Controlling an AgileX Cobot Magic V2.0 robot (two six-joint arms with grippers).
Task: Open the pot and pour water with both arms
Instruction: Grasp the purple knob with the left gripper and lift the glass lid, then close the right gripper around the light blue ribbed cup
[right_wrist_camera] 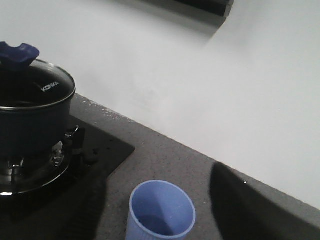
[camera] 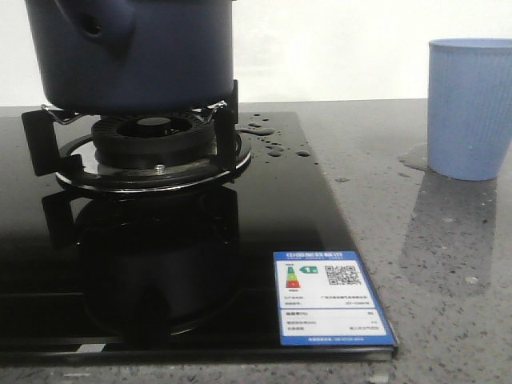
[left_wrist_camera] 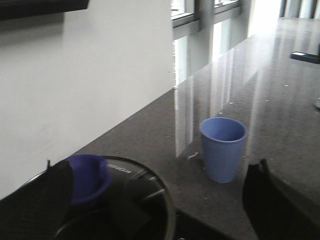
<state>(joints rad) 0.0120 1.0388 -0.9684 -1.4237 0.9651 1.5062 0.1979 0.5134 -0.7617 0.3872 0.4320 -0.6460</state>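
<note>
The dark navy pot [camera: 132, 52] stands on the gas burner [camera: 152, 148]. Its glass lid [right_wrist_camera: 47, 85] with a blue knob [right_wrist_camera: 17, 52] sits on it. Water beads [camera: 276, 146] lie on the black stove glass beside the burner, and a thin puddle [camera: 412, 158] lies by the light blue ribbed cup [camera: 470, 108]. My left gripper [left_wrist_camera: 156, 192] is open and empty just above the lid, its left finger beside the knob [left_wrist_camera: 89, 177]. My right gripper [right_wrist_camera: 157, 200] is open and empty above the cup [right_wrist_camera: 161, 210], one finger on each side. Neither gripper shows in the front view.
The black glass stove top [camera: 240, 232] carries a blue-edged label [camera: 332, 300] at its front right corner. The grey stone counter [camera: 432, 256] runs to the right. A white wall [right_wrist_camera: 200, 90] stands close behind. The cup also shows in the left wrist view [left_wrist_camera: 222, 147].
</note>
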